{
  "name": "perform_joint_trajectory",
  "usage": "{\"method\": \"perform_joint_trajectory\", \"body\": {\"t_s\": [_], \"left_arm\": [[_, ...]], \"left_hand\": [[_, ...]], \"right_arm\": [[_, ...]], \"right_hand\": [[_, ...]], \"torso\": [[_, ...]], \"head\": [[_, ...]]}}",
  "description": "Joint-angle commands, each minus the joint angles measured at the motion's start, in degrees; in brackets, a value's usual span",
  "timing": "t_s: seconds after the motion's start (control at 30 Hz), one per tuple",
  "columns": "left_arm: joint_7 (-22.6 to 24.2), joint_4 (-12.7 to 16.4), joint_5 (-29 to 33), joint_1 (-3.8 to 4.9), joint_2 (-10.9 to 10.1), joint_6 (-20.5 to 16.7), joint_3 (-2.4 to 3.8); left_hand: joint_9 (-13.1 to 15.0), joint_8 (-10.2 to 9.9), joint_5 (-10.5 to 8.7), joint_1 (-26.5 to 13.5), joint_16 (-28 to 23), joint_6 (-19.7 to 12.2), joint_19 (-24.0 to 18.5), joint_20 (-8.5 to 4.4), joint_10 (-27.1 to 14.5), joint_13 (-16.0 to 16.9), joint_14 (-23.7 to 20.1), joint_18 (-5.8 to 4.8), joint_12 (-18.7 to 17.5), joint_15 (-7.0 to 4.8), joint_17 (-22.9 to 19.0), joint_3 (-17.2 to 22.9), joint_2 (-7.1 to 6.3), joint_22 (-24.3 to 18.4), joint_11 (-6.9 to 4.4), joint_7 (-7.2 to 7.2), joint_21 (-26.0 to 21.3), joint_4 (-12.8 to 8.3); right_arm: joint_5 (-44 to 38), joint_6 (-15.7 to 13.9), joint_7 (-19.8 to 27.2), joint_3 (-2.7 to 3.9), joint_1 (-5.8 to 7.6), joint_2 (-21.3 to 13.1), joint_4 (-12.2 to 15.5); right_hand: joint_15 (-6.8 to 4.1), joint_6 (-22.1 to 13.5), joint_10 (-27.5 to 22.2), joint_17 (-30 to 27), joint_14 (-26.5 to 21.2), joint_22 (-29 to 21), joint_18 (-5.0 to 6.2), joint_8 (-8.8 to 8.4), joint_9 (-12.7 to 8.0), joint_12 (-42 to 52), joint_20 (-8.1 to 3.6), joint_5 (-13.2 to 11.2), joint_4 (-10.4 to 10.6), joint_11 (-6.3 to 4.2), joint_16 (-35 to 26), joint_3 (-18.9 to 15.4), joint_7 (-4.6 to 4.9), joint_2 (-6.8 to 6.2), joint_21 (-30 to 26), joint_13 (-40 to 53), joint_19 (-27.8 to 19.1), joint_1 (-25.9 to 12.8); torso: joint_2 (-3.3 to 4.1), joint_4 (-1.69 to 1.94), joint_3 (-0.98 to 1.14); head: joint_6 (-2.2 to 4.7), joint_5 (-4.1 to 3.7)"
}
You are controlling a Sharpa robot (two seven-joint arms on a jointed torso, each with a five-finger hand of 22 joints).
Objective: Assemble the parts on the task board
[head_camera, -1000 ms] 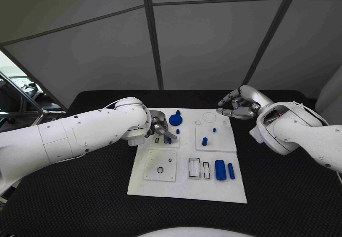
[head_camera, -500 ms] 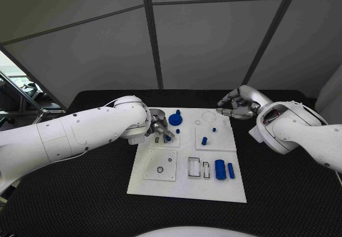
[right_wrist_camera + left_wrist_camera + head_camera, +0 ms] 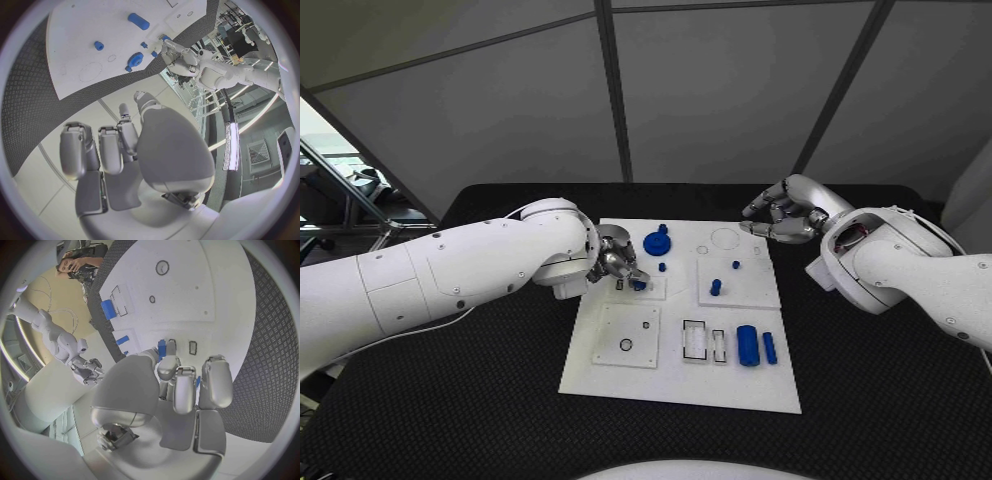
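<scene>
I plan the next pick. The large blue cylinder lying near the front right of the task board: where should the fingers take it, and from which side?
Probably from above, at its middle. The large blue cylinder lies flat on the task board, its long axis running front to back, so fingers can close across its round sides. A slimmer blue pin lies close on its right, leaving little room there.

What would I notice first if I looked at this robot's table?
Probably the white task board in the middle of the black table, dotted with small blue parts. The left hand is down on the board's left side, fingers at a small blue part, next to a big round blue part. The right hand hangs over the board's far right corner with fingers curled and nothing in them.
</scene>
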Motion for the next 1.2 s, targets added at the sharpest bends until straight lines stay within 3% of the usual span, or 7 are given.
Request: {"method": "perform_joint_trajectory", "body": {"t_s": [0.03,0.1,0.3,0.53,0.87,1.2], "left_arm": [[0.6,0.9,1.9,0.06,-0.5,-2.9,0.09],[0.6,1.6,2.0,0.06,-1.1,-4.1,0.11],[0.7,3.6,0.3,-0.06,-2.5,-7.9,0.05],[0.1,5.0,-4.1,-1.08,-3.2,-10.9,-0.09],[-2.1,4.4,-9.4,-3.44,-2.1,-11.7,-0.15],[-2.8,3.9,-13.2,-4.33,-1.2,-11.0,-0.15]], "left_hand": [[0.6,0.6,-0.19,-1.7,-0.1,0.1,0.0,0.09,0.3,0.1,4.5,0.27,0.1,0.27,10.1,11.2,-1.84,0.4,0.08,0.32,0.0,-8.0],[1.0,1.1,-0.18,-3.3,0.1,0.1,0.7,0.07,0.6,0.2,4.6,0.06,0.2,0.14,10.4,14.0,-2.74,1.4,0.26,0.15,0.5,-8.5],[1.5,1.5,-0.08,-4.7,0.4,0.2,1.5,0.04,1.1,0.8,4.7,-0.19,0.8,0.11,10.8,16.5,-3.53,2.6,0.07,0.05,1.2,-9.5],[2.0,1.9,-0.03,-6.4,0.7,0.3,2.2,-0.06,1.8,1.6,4.9,-0.41,1.4,-0.01,11.3,18.8,-4.28,3.6,-0.08,-0.06,1.7,-10.6],[2.3,2.1,-0.03,-7.6,0.7,0.3,2.3,-0.13,1.7,1.3,4.9,-0.43,1.2,-0.07,11.3,20.7,-4.72,3.8,-0.14,-0.1,1.8,-11.4],[2.6,2.4,-0.03,-8.6,0.7,0.3,2.5,-0.18,1.9,1.5,5.0,-0.49,1.4,-0.12,11.4,22.1,-5.11,4.2,-0.2,-0.17,1.9,-12.2]], "right_arm": [[-0.2,0.3,0.7,0.05,0.12,0.1,-0.1],[-0.2,0.3,0.7,0.05,0.12,0.1,-0.2],[-0.2,0.3,0.9,0.05,0.11,0.2,-0.1],[-0.2,0.4,0.9,0.05,0.11,0.1,0.2],[-0.2,0.3,1.1,0.05,0.11,-0.2,0.4],[-0.2,0.3,1.1,0.05,0.11,-0.4,0.6]], "right_hand": [[-0.39,0.2,-0.1,5.1,3.9,6.7,1.05,-0.38,-0.1,-0.3,0.03,0.4,0.2,-0.19,-0.3,-0.1,-0.04,0.18,-0.2,-0.1,-0.2,-0.2],[-0.39,0.2,-0.1,5.1,3.9,6.7,1.05,-0.38,-0.1,-0.3,0.03,0.4,0.2,-0.19,-0.3,-0.1,-0.04,0.18,-0.2,-0.1,-0.2,-0.2],[-0.38,0.2,-0.1,5.3,3.9,6.7,1.05,-0.38,-0.1,-0.2,0.03,0.4,0.3,-0.18,-0.2,-0.2,-0.04,0.16,-0.2,0.0,-0.3,-0.3],[-0.38,0.2,0.0,5.4,3.9,6.7,1.05,-0.38,-0.1,-0.2,0.03,0.4,0.3,-0.18,-0.1,-0.2,-0.04,0.16,-0.2,0.1,-0.2,-0.3],[-0.37,0.2,-0.1,5.4,3.9,6.7,1.05,-0.38,-0.1,-0.2,0.04,0.1,0.6,-0.17,-0.2,-0.4,-0.03,0.19,-0.2,0.0,-0.2,-0.8],[-0.37,0.2,0.0,5.3,3.9,6.7,1.05,-0.39,-0.1,-0.2,0.04,0.1,0.7,-0.17,-0.2,-0.4,-0.04,0.21,-0.2,0.0,-0.2,-0.8]], "torso": [[0.01,0.03,0.0],[0.05,0.05,0.0],[0.03,0.04,0.08],[0.09,-0.09,0.0],[0.17,-0.18,-0.05],[0.2,-0.17,-0.05]], "head": [[-0.01,0.18],[-0.01,0.28],[-0.11,0.66],[-0.15,0.79],[-0.26,0.96],[-0.34,0.96]]}}
